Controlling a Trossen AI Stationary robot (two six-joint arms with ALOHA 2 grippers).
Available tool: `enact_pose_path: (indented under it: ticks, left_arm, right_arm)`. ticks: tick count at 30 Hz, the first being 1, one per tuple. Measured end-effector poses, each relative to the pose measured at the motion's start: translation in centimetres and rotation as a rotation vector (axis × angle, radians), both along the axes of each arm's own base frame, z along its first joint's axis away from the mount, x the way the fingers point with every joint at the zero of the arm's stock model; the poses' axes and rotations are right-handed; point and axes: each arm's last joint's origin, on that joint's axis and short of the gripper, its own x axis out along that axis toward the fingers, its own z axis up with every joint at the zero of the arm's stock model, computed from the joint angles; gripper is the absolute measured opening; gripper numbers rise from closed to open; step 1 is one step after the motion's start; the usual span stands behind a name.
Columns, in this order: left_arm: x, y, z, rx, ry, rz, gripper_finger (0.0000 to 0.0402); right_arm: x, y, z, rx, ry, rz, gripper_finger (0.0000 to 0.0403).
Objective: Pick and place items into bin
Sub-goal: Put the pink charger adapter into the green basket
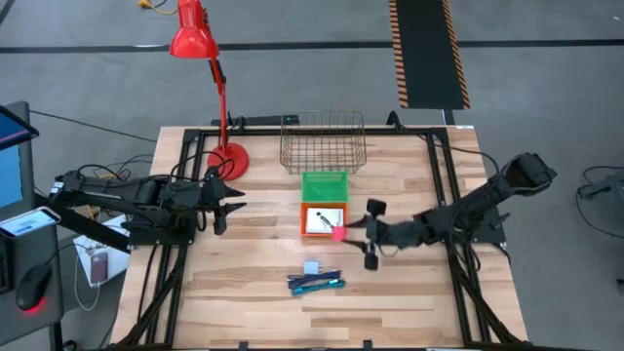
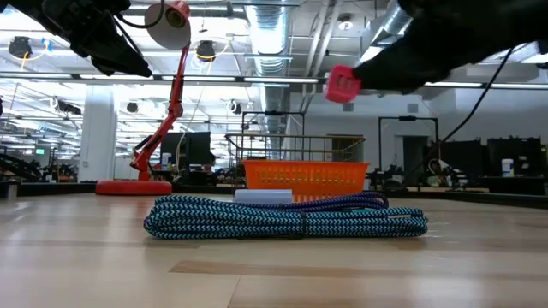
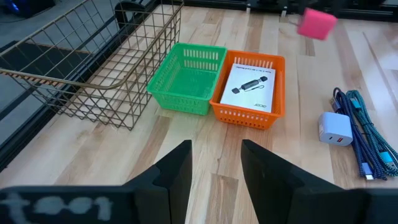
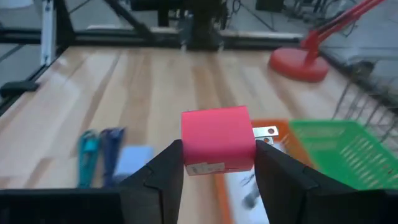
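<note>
Wood-plank table (image 1: 244, 292) fills the high view, on grey floor; the right gripper (image 1: 343, 232) holds a pink block (image 1: 338, 232) at the orange bin (image 1: 323, 220)'s right rim, mid-table. Low view: the block (image 2: 342, 85) hangs high above a braided cable (image 2: 282, 217). Left wrist view: the left gripper (image 3: 214, 165), at the bottom centre, is spread and holds nothing. Right wrist view alone shows the block's (image 4: 217, 139) metal plug prongs (image 4: 266, 132), both fingers clamping it.

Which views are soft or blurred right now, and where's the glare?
Right wrist view: the pink plug block held in the right gripper is sharp, the braided blue cables behind are blurred. Low view: ceiling lights glare, the arms show as dark silhouettes, the cable bundle is crisp. Left wrist view: the orange basket is clear, the left gripper near the lens is soft.
</note>
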Motion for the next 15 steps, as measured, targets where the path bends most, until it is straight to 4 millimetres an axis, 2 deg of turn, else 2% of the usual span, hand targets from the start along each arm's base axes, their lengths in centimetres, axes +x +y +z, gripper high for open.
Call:
enact_pose_path:
  ticks: [6,15]
  left_arm:
    - [0.0,0.0,0.0,0.000,0.000,0.000,0.0128]
    - [0.0,0.0,0.0,0.000,0.000,0.000,0.0128]
  right_arm:
    - [0.9,-4.5,1.2,0.031,-0.029,-0.008,0.0157]
    - [1.2,-10.7,0.9,0.117,0.000,-0.028,0.0157]
